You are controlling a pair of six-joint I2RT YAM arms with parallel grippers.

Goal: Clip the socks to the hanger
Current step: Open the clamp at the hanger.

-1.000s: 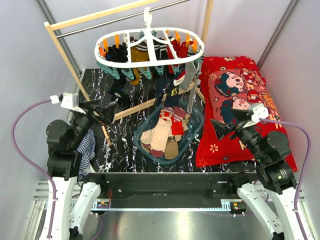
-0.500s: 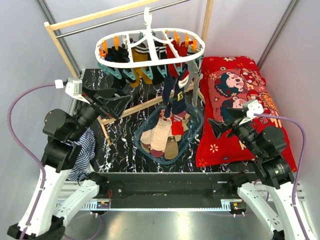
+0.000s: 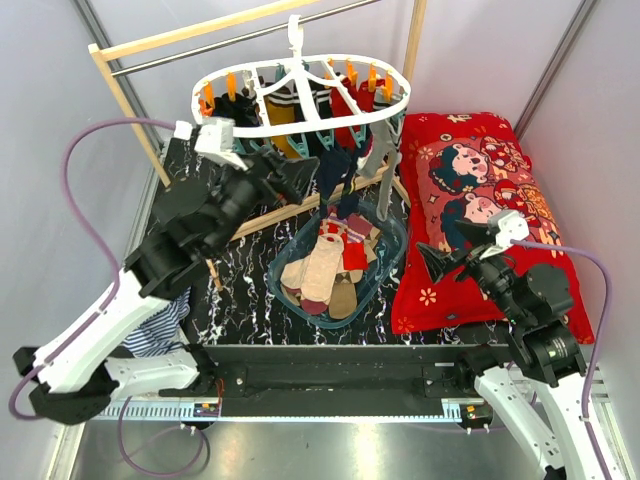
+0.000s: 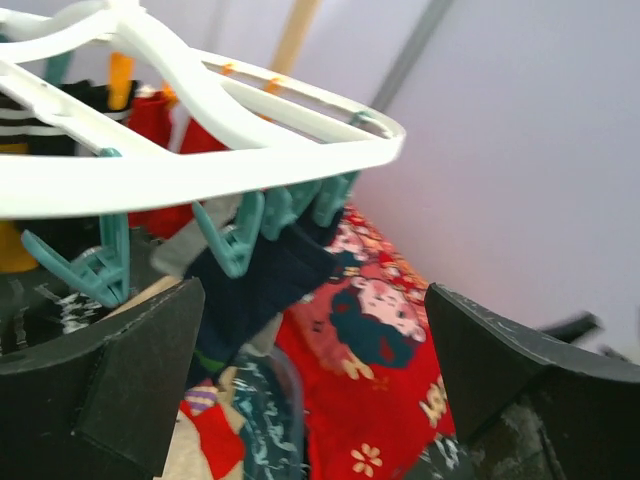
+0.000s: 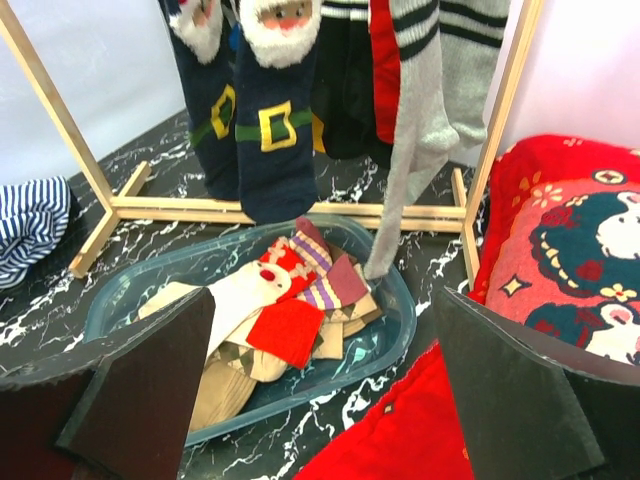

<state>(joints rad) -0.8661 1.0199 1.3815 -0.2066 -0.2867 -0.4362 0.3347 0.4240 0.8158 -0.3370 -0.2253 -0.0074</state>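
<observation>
The white oval hanger (image 3: 300, 95) hangs from the rod with orange and teal clips and several socks clipped on. My left gripper (image 3: 303, 180) is raised just under its front rim, open and empty. In the left wrist view the hanger rim (image 4: 200, 170), teal clips (image 4: 235, 235) and a hanging navy sock (image 4: 275, 285) lie just above and ahead of the left gripper (image 4: 315, 385). More loose socks (image 3: 325, 270) lie in the tub. My right gripper (image 3: 440, 265) is open and empty at the cushion's left edge; the right wrist view shows the right gripper (image 5: 320, 390) facing the tub socks (image 5: 280, 320) and hanging Santa socks (image 5: 270, 130).
A clear bluish tub (image 3: 385, 265) holds the loose socks. A red cartoon cushion (image 3: 470, 190) lies on the right. The wooden rack (image 3: 125, 110) with its floor bar (image 5: 250, 210) stands behind the tub. A blue-white striped cloth (image 3: 160, 325) lies on the table by the left arm.
My left arm has risen and swung right, from the table's left side up to the hanger's front clips. The right arm has barely moved.
</observation>
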